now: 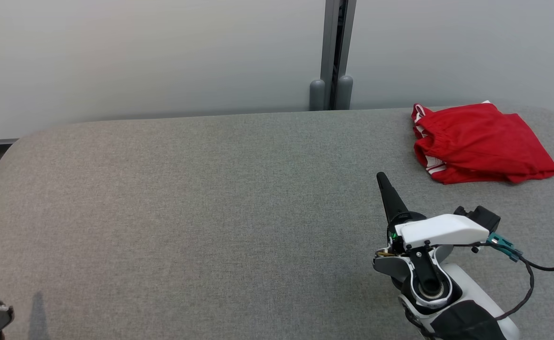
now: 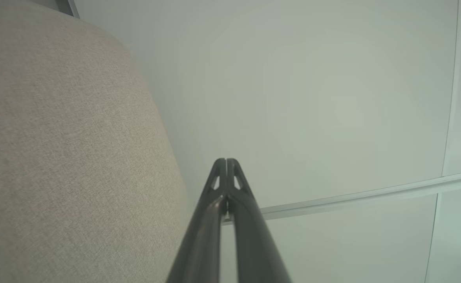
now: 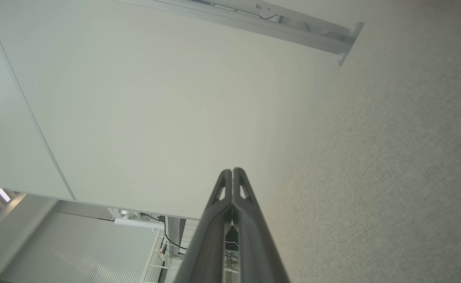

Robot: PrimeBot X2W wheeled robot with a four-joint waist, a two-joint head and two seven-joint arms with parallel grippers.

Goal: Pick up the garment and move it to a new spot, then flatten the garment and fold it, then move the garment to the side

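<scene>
Right gripper (image 1: 382, 181): farther from us than the left one, low on the right above the table (image 1: 201, 189); fingers pressed together, nothing between them
Left gripper (image 2: 226, 162): fingers likewise pressed together and empty, by the table's rounded edge (pale wall beyond its tip)
Garment (image 1: 482, 144): red shorts with white trim, folded into a compact stack at the table's far right corner, well apart from both grippers
Table: grey cloth top
Step in hand: we judge the fold made and the garment set aside, so the task looks all but finished
Doing it well: we would draw the right arm back over bare cloth, away from the stack, minding that its black cable (image 1: 532, 283) snags no hem and undoes the fold
</scene>
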